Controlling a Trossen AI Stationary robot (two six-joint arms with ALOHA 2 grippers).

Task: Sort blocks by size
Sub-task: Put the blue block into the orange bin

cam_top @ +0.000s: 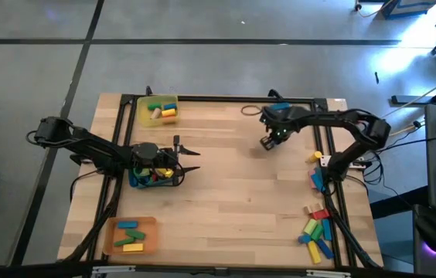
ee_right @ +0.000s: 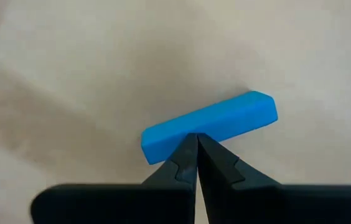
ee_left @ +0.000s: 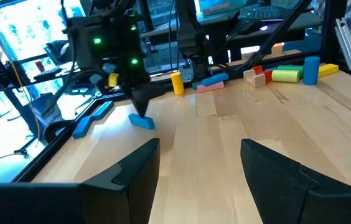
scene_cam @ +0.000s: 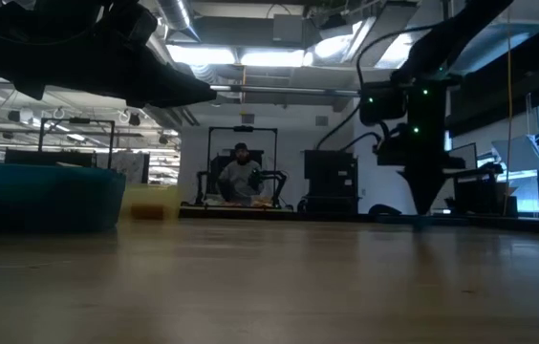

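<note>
Pale wooden boards make up the table (cam_top: pixel 233 177), framed by a dark rail, with a lit workshop beyond where a person sits far off. The right gripper (ee_right: pixel 195 144) hangs over the far side of the table, its fingers clenched together and holding nothing; its tips sit right at the near edge of a small blue block (ee_right: pixel 210 126) lying flat on the wood. More blocks (cam_top: pixel 317 229) wait in a loose pile at the near right corner, and others already lie in the yellow tray (cam_top: pixel 142 117), the blue tray (cam_top: pixel 134 184) and the orange tray (cam_top: pixel 112 242).

To pick this block up well, the right fingers likely need to spread first, then straddle its short width at the middle, so it lifts level and does not pivot. Closing from one long end risks flicking it away.

The left gripper (ee_left: pixel 195 169) waits above the blue tray with its fingers spread and empty.
</note>
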